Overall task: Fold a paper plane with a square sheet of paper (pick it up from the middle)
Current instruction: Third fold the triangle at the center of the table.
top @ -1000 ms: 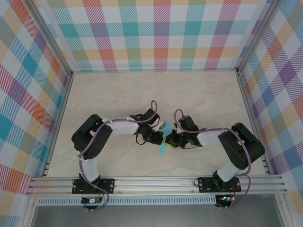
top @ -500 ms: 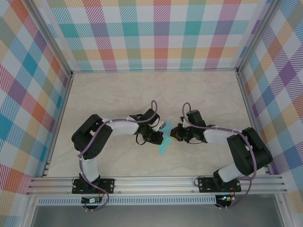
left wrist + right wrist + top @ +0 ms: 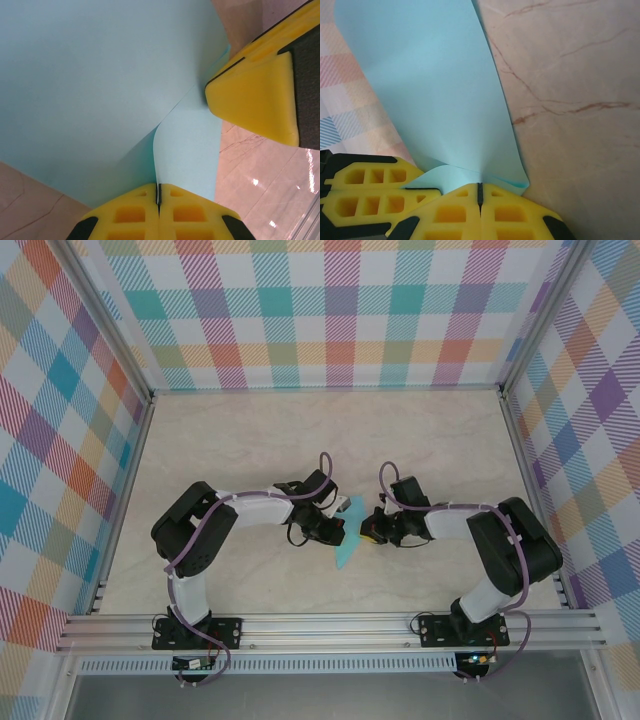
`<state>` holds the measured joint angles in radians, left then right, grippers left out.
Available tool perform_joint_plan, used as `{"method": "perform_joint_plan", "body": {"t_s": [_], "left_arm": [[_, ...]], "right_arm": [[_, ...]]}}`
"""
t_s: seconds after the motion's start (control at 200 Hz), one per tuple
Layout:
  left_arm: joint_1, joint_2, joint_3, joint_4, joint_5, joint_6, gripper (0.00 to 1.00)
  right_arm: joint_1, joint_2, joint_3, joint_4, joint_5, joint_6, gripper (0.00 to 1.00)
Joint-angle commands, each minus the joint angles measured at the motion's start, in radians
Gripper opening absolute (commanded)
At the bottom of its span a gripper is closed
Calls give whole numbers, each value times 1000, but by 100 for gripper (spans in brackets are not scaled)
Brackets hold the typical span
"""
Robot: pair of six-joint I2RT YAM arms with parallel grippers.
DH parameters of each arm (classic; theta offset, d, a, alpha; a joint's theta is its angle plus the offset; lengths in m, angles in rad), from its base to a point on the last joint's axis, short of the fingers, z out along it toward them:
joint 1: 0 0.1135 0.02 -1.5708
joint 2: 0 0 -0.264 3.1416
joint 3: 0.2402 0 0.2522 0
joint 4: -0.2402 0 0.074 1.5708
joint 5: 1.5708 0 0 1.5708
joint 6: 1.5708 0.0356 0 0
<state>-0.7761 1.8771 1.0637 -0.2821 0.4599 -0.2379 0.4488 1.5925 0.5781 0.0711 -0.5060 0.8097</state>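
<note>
My left tool is pinched shut on the near edge of the teal paper, right where a crease runs into the pads, so the folded layers cannot spring apart. My right tool is shut empty and pressed on the same sheet, just beside the left one, creasing the fold. The paper spreads out ahead of both tools, with the marbled tabletop beyond it. I judge the left tool's hold steadies the paper for the creasing.

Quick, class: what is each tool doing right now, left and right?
Left tool: closed, pinching the teal paper.
Right tool: closed and empty, pressing along the fold of the same teal paper.
</note>
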Motion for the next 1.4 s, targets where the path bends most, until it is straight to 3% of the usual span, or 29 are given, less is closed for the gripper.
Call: {"method": "perform_joint_plan", "body": {"t_s": [0.0,0.285,0.6,0.965,1.09,1.395], "left_arm": [[-4,54,-45,-69,-60,26,3],[-5,54,-47,-65,-61,23,3],[-3,49,-50,-74,-67,29,3],[-5,37,-40,-89,-86,34,3],[-4,39,-28,-96,-87,33,4],[-5,15,-21,-94,-87,22,10]], "right_arm": [[-30,-58,31,-35,-27,-22,2],[-56,-1,47,17,-94,-18,1],[-58,89,20,1,-1,-44,1],[-54,-68,52,-62,-61,-54,2],[-26,-49,37,14,-117,-22,2],[-4,59,14,43,-87,-18,1]]}}
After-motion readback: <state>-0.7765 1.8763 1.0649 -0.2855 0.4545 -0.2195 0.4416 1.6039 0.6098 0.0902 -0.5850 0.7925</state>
